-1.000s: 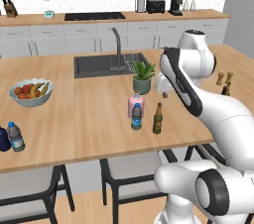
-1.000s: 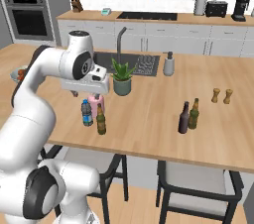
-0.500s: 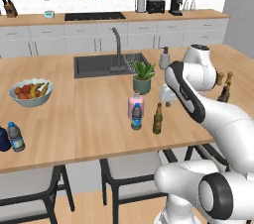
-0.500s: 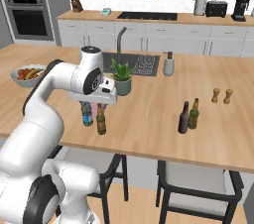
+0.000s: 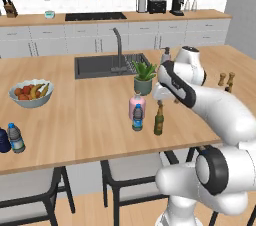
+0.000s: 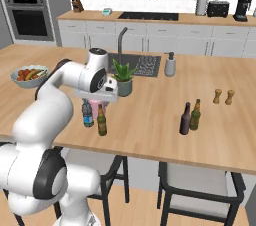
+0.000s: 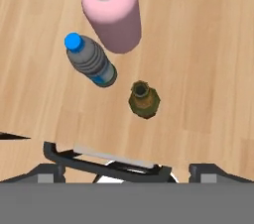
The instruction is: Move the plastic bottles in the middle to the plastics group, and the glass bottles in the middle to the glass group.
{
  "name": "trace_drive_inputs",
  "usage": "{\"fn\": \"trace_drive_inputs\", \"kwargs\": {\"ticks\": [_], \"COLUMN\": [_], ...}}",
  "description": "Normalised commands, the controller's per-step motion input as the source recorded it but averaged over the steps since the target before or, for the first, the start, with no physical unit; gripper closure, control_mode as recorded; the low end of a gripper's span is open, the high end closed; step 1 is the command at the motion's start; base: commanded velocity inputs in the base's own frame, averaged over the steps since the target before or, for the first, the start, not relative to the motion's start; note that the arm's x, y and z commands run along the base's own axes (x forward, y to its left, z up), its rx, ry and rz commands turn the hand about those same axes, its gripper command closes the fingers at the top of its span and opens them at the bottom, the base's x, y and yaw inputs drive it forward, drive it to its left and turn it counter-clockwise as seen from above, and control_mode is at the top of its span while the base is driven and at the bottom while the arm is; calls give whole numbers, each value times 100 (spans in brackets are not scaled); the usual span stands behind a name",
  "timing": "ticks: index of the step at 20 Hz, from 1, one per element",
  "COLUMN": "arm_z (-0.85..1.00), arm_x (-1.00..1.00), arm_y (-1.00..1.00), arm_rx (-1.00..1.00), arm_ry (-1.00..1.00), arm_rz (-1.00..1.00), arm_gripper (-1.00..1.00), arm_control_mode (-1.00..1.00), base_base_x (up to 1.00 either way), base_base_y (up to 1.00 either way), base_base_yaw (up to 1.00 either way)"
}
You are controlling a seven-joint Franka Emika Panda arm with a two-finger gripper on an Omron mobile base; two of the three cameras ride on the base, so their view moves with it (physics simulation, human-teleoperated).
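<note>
Gripper (image 6: 102, 101) hovered directly above olive-green bottle (image 7: 144, 99), likely lining up a neck grasp. Gripper open. Water bottle (image 7: 91, 61) and pink bottle (image 7: 113, 10) stood just beside.

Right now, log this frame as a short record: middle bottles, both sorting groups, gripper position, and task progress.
middle bottles: pink bottle, water bottle and olive-green bottle, all upright near the front edge of the island counter
plastics group: second water bottle beside a navy bottle, at the counter's far left end
glass group: a dark bottle and an olive-green bottle, standing together at the right
gripper: above the middle bottles, holding nothing; fingers open
progress: nothing moved yet
</note>
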Motion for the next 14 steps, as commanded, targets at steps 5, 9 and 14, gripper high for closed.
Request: {"fn": "trace_drive_inputs", "kwargs": {"ticks": [5, 9, 14], "arm_z": [-21, -30, -34], "arm_x": [40, 31, 13], "arm_y": [20, 0, -5], "arm_rx": [-3, -4, -3], "arm_ry": [6, 9, 6], "arm_rz": [0, 6, 10], "arm_gripper": [-100, -100, -100], "arm_control_mode": [-100, -100, -100], "base_base_x": [0, 0, 0], "base_base_y": [0, 0, 0], "base_base_yaw": [0, 0, 0]}}
